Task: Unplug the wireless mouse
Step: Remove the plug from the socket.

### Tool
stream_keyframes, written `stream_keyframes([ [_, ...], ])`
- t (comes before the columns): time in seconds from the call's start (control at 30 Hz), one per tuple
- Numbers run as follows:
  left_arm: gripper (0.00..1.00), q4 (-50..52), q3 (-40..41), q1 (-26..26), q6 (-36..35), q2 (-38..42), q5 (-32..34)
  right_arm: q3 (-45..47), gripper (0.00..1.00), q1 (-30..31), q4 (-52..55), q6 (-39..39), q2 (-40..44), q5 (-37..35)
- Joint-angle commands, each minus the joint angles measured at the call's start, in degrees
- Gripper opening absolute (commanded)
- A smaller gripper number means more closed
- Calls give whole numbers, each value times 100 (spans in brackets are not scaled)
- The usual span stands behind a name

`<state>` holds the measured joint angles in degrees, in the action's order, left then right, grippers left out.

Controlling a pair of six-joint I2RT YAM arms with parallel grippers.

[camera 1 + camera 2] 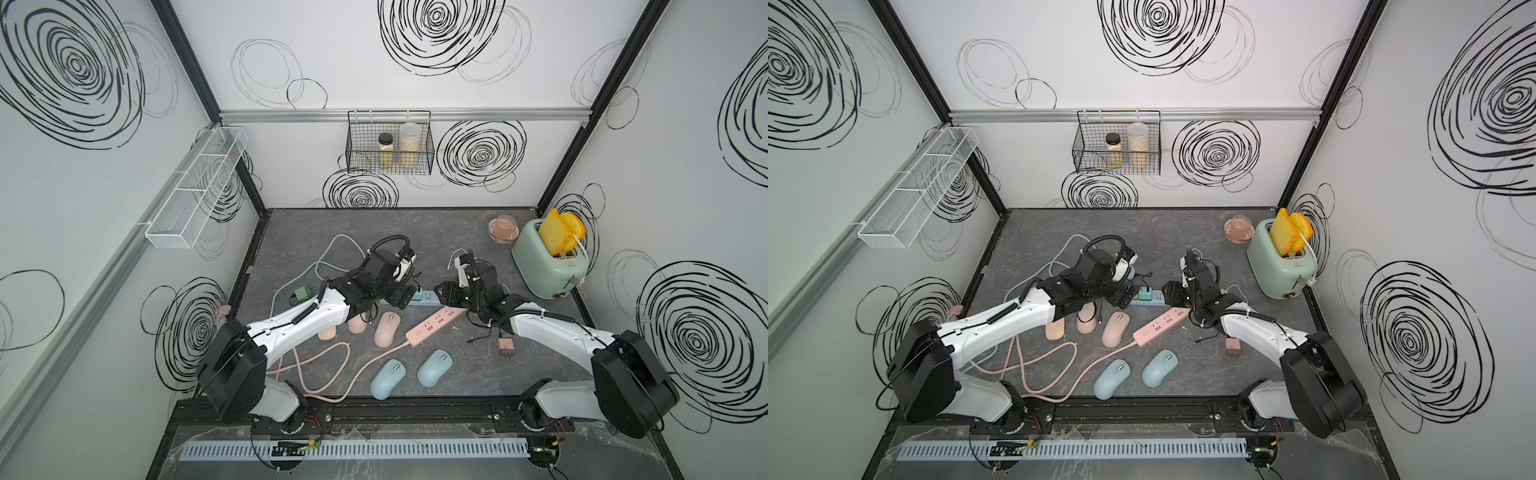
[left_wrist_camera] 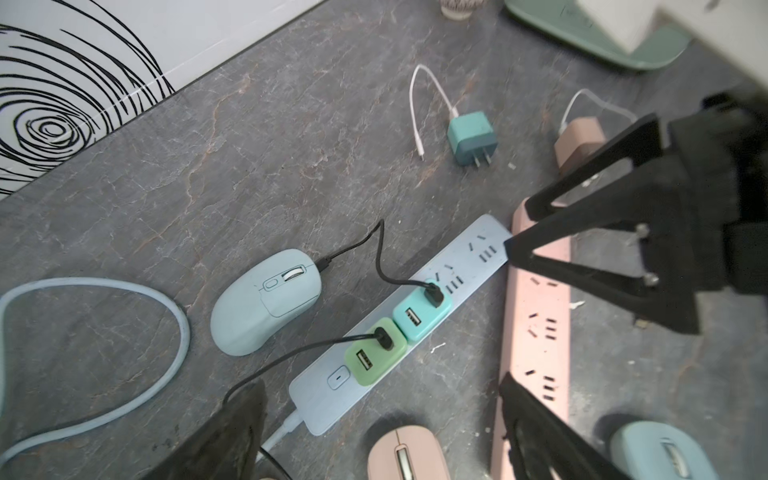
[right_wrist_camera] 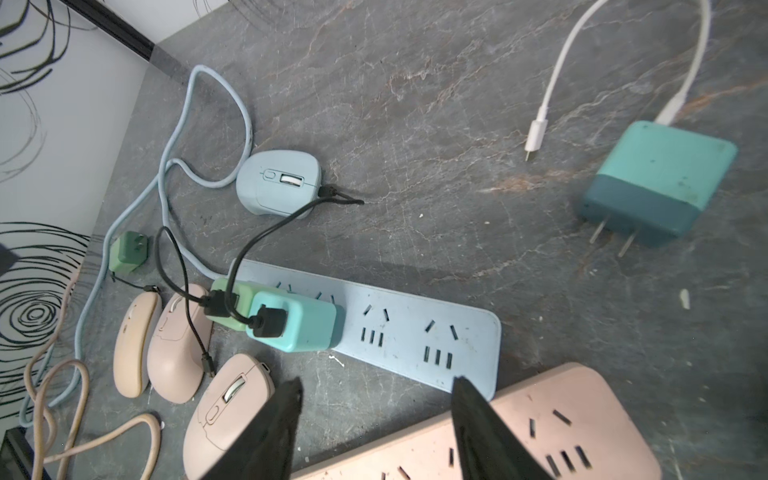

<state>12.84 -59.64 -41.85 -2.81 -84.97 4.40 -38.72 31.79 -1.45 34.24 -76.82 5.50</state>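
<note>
A light blue wireless mouse (image 2: 266,301) (image 3: 278,183) lies on the grey table beside a blue power strip (image 2: 478,257) (image 3: 415,332). A black cable (image 2: 380,257) runs from the mouse's front to a teal adapter (image 2: 419,316) (image 3: 307,328) on the strip. Beside that adapter, a green adapter (image 2: 374,353) carries a second black cable. My left gripper (image 2: 382,384) hangs open above the strip's switch end, holding nothing. My right gripper (image 3: 376,384) (image 2: 519,228) is open and empty over the strip's other end. In both top views my left wrist hides most of the mouse.
A pink power strip (image 1: 432,322) (image 3: 540,424) lies alongside the blue one. Three pink mice (image 3: 232,399) sit near it and two blue mice (image 1: 386,378) towards the front. A loose teal charger (image 3: 656,183), a green charger (image 1: 302,294), a pink charger (image 1: 505,347) and a toaster (image 1: 548,266) stand around.
</note>
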Motion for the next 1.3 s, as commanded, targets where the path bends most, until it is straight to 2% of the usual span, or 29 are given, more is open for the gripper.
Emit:
stream_keyframes([
  [0.0, 92, 93, -92, -152, -1069, -305, 684, -92, 56, 69, 30, -125, -120, 145],
  [0.1, 89, 149, -282, -109, -1397, -588, 889, -149, 55, 212, 42, -129, -225, 136],
  [0.13, 84, 162, -320, -29, -1617, -638, 687, -161, 54, 278, 42, -132, -249, 112],
  [0.17, 83, 43, -286, 14, -1739, -618, 613, -184, 54, 322, 41, -141, -276, 97],
  [0.37, 85, -1178, 253, 161, -2327, -110, 109, -145, 54, 444, 31, -145, -299, 74],
  [0.57, 86, -626, -195, 335, -2683, -447, -574, -74, 57, 434, 41, -162, -264, 80],
  [0.7, 86, -220, -407, 335, -2988, -758, -774, -79, 58, 434, 49, -157, -248, 57],
  [0.9, 85, -183, -398, 367, -3393, -977, -688, -101, 58, 425, 81, -145, -255, 105],
  [1.27, 86, -622, -121, 346, -3420, -1287, -855, -145, 58, 425, 50, -92, -420, 180],
])
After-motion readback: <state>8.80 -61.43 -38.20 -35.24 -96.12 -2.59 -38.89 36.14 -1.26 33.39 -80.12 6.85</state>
